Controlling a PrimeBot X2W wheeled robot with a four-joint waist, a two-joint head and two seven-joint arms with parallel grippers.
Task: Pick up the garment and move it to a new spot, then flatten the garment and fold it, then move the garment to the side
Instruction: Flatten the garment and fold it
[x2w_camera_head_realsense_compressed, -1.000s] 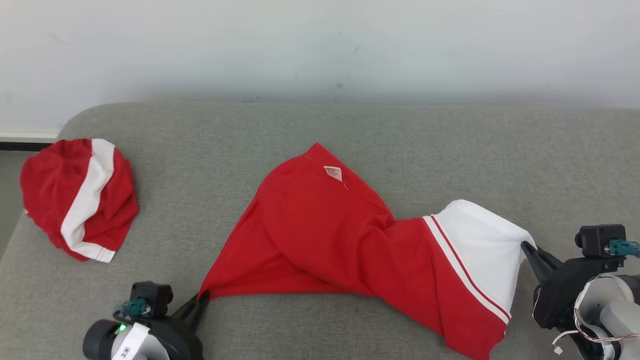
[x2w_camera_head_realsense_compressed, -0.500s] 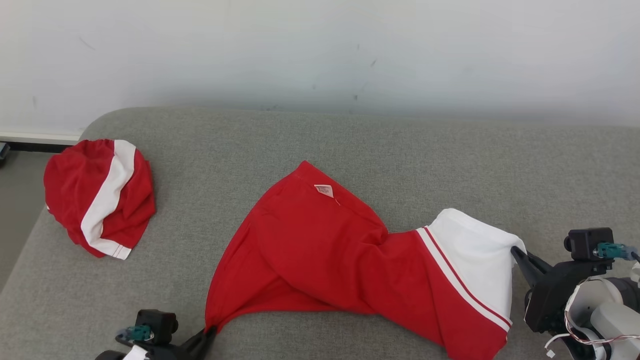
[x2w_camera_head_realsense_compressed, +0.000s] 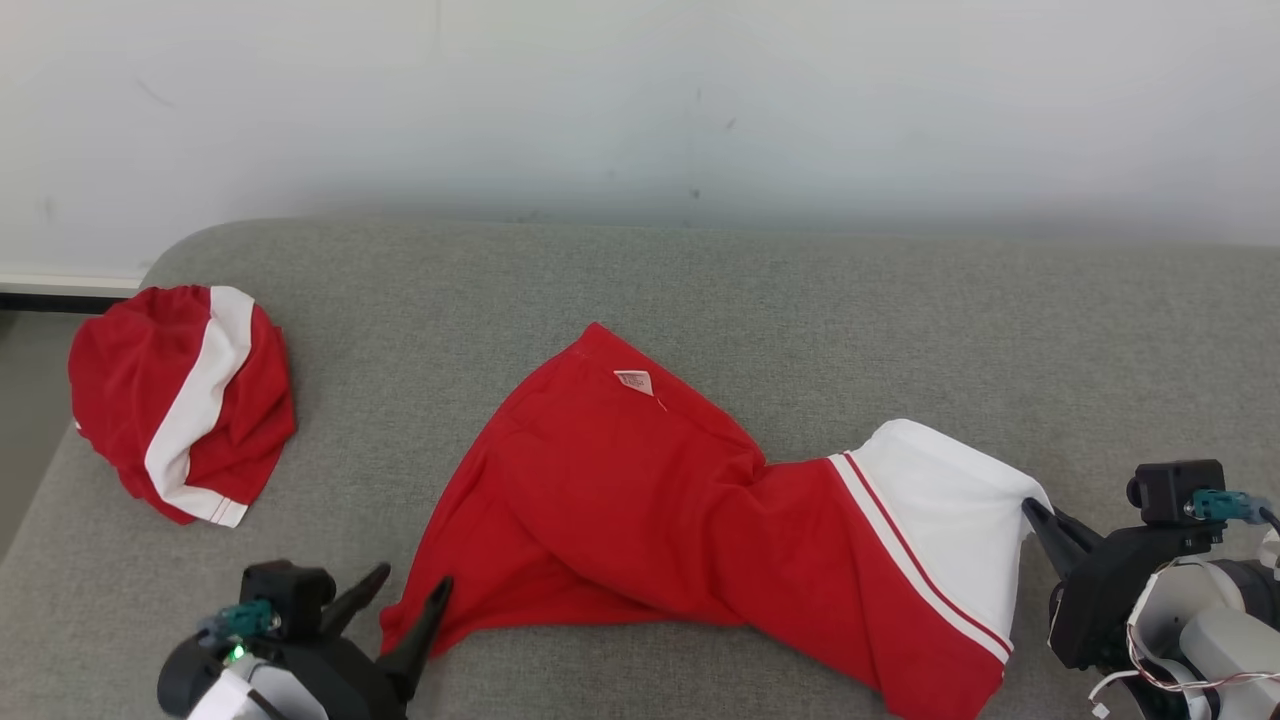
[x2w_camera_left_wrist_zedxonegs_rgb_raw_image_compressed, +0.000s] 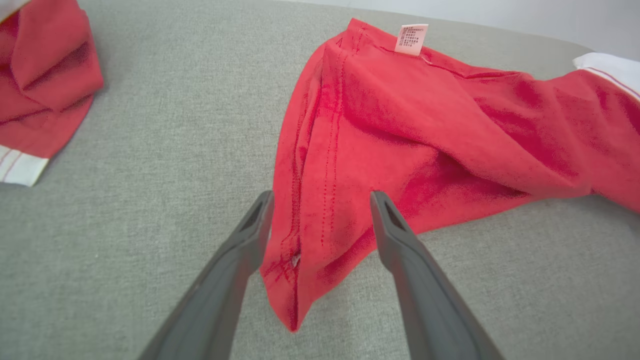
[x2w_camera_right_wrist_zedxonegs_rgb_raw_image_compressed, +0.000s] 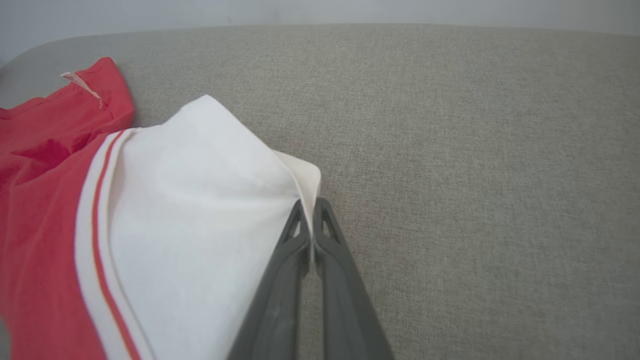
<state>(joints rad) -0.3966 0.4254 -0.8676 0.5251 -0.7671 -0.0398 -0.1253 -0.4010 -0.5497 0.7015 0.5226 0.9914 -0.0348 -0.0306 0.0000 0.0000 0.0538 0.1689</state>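
The garment is red with a white band and red-and-white stripes, spread crumpled across the grey sofa seat. My left gripper stands open at its lower left corner. In the left wrist view that red corner lies loose between the spread fingers. My right gripper is shut on the garment's white edge at the right, and in the right wrist view the cloth is pinched between the closed fingertips.
A second red-and-white garment lies bunched at the sofa's far left edge. The grey cushion has bare room behind and to the right of the cloth. A pale wall rises behind the sofa.
My left gripper has opened and let go of the garment's red corner, which now rests on the cushion. The right gripper keeps its hold. The head camera has shifted slightly.
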